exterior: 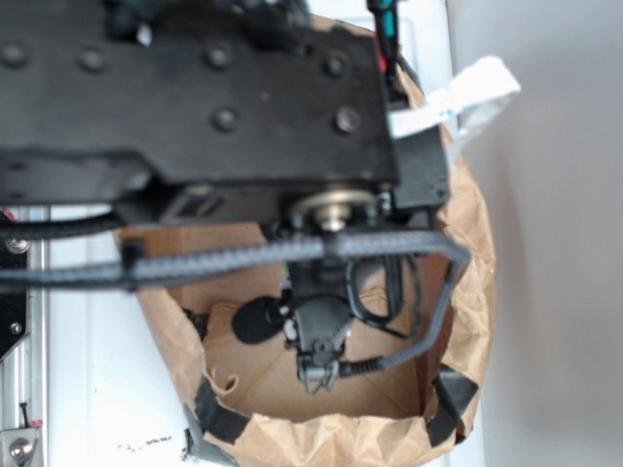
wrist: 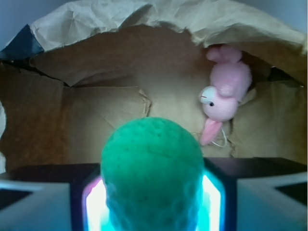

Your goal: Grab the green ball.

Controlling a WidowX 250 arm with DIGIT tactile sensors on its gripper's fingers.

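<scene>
A green ball (wrist: 151,171), round with a finely dimpled matte surface, fills the lower middle of the wrist view, sitting between the two fingers (wrist: 41,204) of the gripper (wrist: 153,202), which show as pale grey and black blocks at the bottom corners. The ball's sides appear to meet bright glowing pads on both flanks, so the gripper looks clamped on the ball, with no clear gap on either side. Beyond the ball lies the brown floor of a paper bag (wrist: 96,106), creased and folded, with a raised flap edge running across the middle left. To the upper right, well apart from the ball, a pink plush bunny (wrist: 224,96) rests against the bag's far wall, head toward the camera, one ear pointing down to the floor. The bag's crumpled rim arches across the top of this view, and a dark strip of tape marks its upper left corner. Open floor spreads to the left of the ball and ahead of it; the right side is narrower because of the bunny. In the exterior view, looking down from above, the robot's black arm (exterior: 195,97) covers the upper half of the picture, and the gripper (exterior: 316,375) hangs down inside the paper bag (exterior: 467,253), near its middle. A dark round shape (exterior: 258,319) sits just left of the wrist; it is too blurred to identify. The bag's torn rim circles the arm closely, with black tape patches on its lower edge, and cables loop across the opening.
</scene>
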